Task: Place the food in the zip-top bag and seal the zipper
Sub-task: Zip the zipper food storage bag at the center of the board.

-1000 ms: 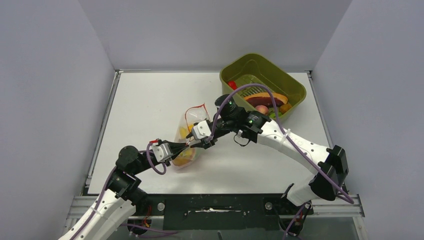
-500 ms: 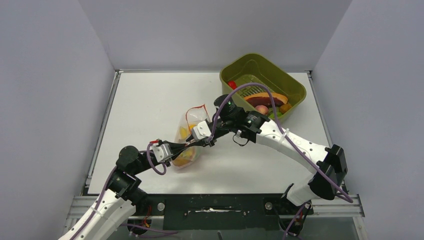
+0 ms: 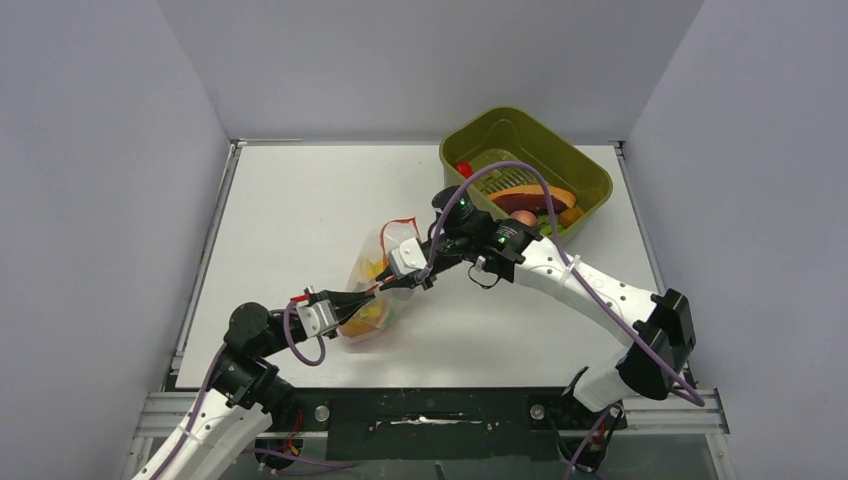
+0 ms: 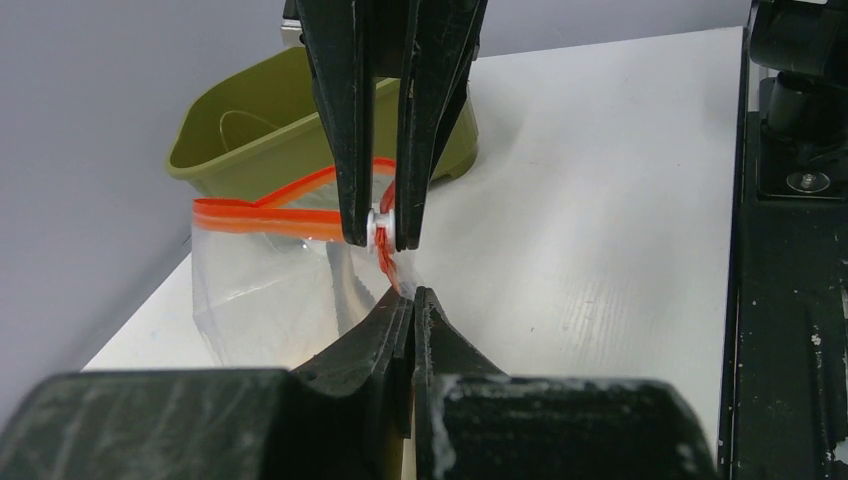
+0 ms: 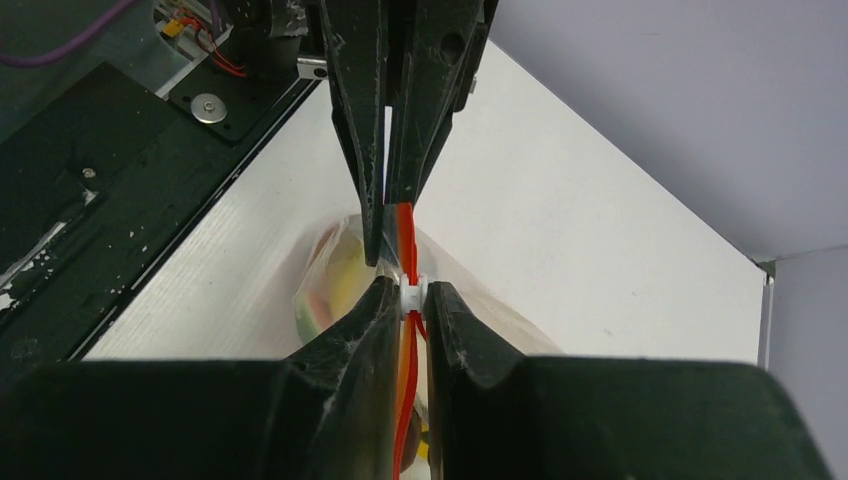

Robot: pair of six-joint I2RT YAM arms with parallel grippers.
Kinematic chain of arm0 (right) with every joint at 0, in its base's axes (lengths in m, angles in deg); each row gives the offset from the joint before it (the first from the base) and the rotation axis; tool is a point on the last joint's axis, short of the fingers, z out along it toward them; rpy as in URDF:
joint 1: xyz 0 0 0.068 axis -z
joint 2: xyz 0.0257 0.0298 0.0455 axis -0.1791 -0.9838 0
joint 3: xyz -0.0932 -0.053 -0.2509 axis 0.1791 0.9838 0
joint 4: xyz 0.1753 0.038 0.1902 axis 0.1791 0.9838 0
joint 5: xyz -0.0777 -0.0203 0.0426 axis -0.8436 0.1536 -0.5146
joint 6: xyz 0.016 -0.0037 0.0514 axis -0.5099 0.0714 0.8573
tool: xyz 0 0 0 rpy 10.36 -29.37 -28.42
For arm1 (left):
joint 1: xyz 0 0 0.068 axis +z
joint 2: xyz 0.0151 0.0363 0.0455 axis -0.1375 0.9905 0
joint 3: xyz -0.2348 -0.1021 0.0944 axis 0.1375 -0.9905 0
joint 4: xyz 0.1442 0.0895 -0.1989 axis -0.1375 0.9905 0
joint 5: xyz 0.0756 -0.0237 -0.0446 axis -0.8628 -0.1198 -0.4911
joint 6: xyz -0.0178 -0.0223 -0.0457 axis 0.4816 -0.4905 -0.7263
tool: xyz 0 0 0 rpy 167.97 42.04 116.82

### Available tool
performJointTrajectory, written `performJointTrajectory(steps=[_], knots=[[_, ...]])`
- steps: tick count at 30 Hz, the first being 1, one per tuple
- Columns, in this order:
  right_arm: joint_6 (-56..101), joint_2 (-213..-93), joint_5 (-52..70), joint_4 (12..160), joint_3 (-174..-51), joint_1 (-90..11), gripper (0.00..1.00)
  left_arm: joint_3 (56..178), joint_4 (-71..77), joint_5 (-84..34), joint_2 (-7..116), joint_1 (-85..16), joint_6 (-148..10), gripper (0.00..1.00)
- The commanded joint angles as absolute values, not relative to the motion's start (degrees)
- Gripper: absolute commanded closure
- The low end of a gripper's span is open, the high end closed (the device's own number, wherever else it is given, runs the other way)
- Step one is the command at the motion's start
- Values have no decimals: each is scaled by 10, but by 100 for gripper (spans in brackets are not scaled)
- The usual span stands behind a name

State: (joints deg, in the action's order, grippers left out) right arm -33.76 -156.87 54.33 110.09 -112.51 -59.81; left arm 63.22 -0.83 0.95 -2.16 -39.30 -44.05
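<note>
The clear zip-top bag (image 3: 372,296) lies mid-table with yellow and orange food (image 3: 367,312) inside. My left gripper (image 4: 412,298) is shut on the bag's edge at one end of the red-orange zipper (image 4: 262,215). My right gripper (image 5: 412,292) is shut on a small white slider (image 5: 413,291) on the zipper, just beyond the left fingertips. In the top view both grippers meet over the bag, the left (image 3: 371,293) and the right (image 3: 386,283). A watermelon slice (image 3: 541,197) and a peach (image 3: 523,217) lie in the olive-green tub (image 3: 590,178).
The olive-green tub stands at the back right of the white table (image 3: 290,200), and shows behind the bag in the left wrist view (image 4: 250,130). The black base rail (image 3: 430,410) runs along the near edge.
My left gripper has stayed almost in place, shut on the bag's edge. The right gripper has closed on the slider, shifting only slightly.
</note>
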Motion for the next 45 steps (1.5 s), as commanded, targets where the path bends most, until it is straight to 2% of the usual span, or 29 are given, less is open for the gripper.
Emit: performJointTrajectory(steps=[1,12,15,19,36,45], knots=[[-363,-1561,523,1100,-1126,-567,100,642,-27,35,-30,-394,-434,100],[-372,-1552,520,1127,-1129,-558,100,640,-65,13,-24,-394,-470,100],[-366,-1552,529,1118,-1133,-558,100,650,-74,8,-5,-394,-487,83],[-362,-1550,534,1110,-1134,-558,100,669,-67,10,21,-394,-498,74],[-354,-1549,537,1096,-1131,-565,100,698,-77,-35,73,-394,-523,70],[-352,-1552,540,1097,-1134,-566,100,686,-90,-33,73,-394,-508,78]])
